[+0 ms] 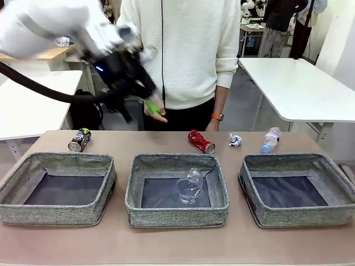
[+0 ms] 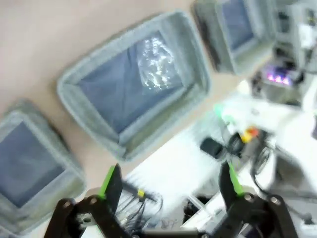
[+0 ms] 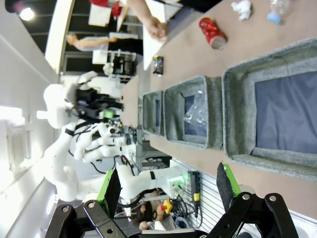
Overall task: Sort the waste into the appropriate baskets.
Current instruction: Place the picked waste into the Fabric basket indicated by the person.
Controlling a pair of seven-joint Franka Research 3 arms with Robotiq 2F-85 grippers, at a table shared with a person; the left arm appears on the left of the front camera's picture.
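Three grey woven baskets stand in a row: left [image 1: 55, 213], middle [image 1: 177, 213] and right [image 1: 299, 216]. A clear plastic cup [image 1: 188, 189] lies in the middle basket [image 2: 163, 126]. Behind the baskets lie a dark printed can [image 1: 79, 139], a crushed red can [image 1: 201, 141], a white paper wad [image 1: 236, 140] and a small clear bottle [image 1: 270, 139]. My left gripper [image 1: 148, 102] hangs blurred high above the table's far left, open and holding nothing [image 2: 171, 183]. The right gripper [image 3: 168, 186] is open too, off the table's right end beyond the right basket [image 3: 237, 99].
A person in a white sweater [image 1: 183, 50] stands at the far edge, hands low behind the table. Bare tabletop [image 1: 177, 244] runs in front of the baskets. White tables [image 1: 299, 83] stand farther back.
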